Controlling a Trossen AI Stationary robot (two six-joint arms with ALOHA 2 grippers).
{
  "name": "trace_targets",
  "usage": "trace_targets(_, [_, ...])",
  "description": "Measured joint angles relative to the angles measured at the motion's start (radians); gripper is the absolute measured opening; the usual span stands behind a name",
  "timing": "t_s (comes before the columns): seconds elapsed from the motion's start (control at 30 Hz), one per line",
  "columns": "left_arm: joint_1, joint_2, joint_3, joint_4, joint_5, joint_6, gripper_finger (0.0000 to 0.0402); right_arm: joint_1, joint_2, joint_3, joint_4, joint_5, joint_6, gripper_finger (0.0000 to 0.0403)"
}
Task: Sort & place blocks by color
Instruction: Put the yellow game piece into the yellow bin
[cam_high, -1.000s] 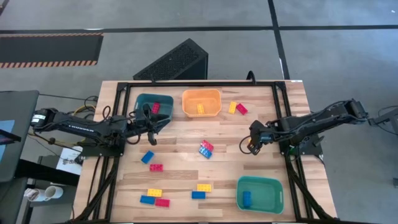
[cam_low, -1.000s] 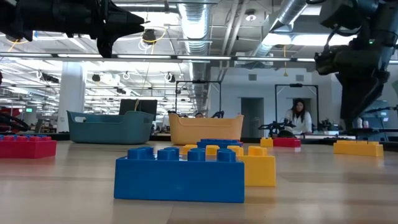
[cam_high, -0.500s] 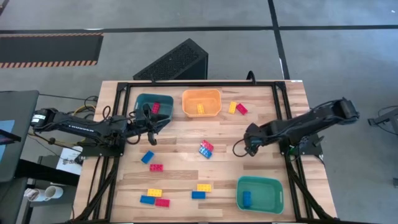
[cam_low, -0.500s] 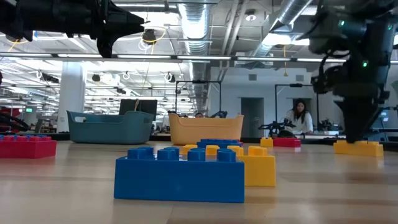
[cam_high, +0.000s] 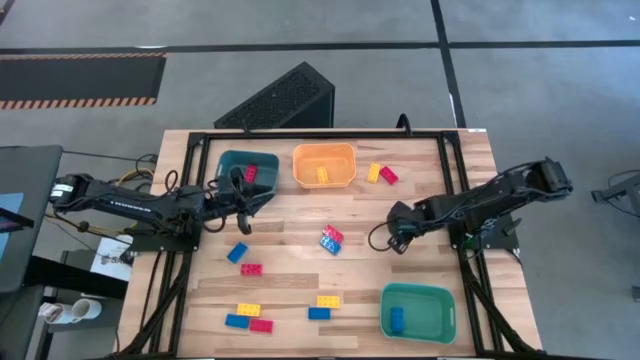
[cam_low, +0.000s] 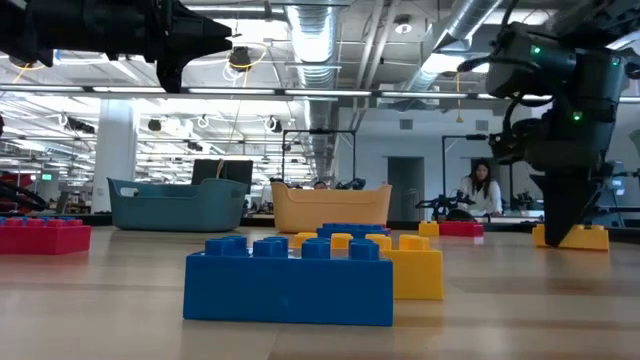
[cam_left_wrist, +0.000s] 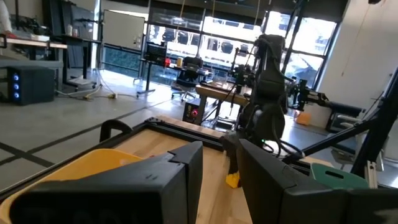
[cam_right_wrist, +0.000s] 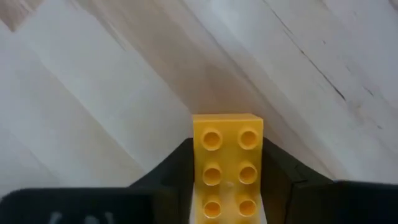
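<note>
My right gripper (cam_high: 404, 228) moved down to the tabletop, fingers holding yellow brick (cam_right_wrist: 227, 163); orange bin (cam_high: 323, 166) next, I judge. Left gripper (cam_high: 243, 210) waits, fingers narrow

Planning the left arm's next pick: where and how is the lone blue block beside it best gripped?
Grip the blue block across its two long sides, coming straight down from above. It lies flat and skewed on the table, so turn the left hand to match; the pink block nearby lies apart.
</note>
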Motion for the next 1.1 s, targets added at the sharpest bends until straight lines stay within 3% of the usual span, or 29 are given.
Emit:
trace_targets(0.27, [0.0, 0.0, 0.0, 0.001, 0.0, 0.0, 0.0086, -0.046, -0.19, -0.062, 0.1, -0.02, -0.048, 0.0131])
trace_targets(0.4, [0.0, 0.0, 0.0, 0.005, -0.001, 0.001, 0.0087, -0.101, -0.315, -0.055, 0.346, 0.035, -0.142, 0.0131])
trace_targets(0.53, [0.0, 0.0, 0.0, 0.016, -0.006, 0.006, 0.0087, -0.174, -0.338, -0.055, 0.667, 0.1, -0.28, 0.0134])
trace_targets(0.7, [0.006, 0.0, 0.005, 0.014, -0.01, 0.011, 0.0087, -0.288, -0.215, -0.055, 1.002, 0.094, -0.414, 0.0141])
trace_targets(0.8, [0.016, 0.0, 0.005, 0.013, -0.008, 0.012, 0.0086, -0.371, -0.102, -0.03, 1.142, 0.038, -0.442, 0.0138])
trace_targets(0.93, [0.021, 0.0, 0.005, 0.006, -0.008, 0.012, 0.0086, -0.466, 0.06, 0.048, 1.208, -0.037, -0.443, 0.0149])
trace_targets(1.1, [0.02, 0.0, 0.005, -0.007, -0.006, 0.012, 0.0087, -0.529, 0.227, 0.17, 1.212, -0.059, -0.446, 0.0181])
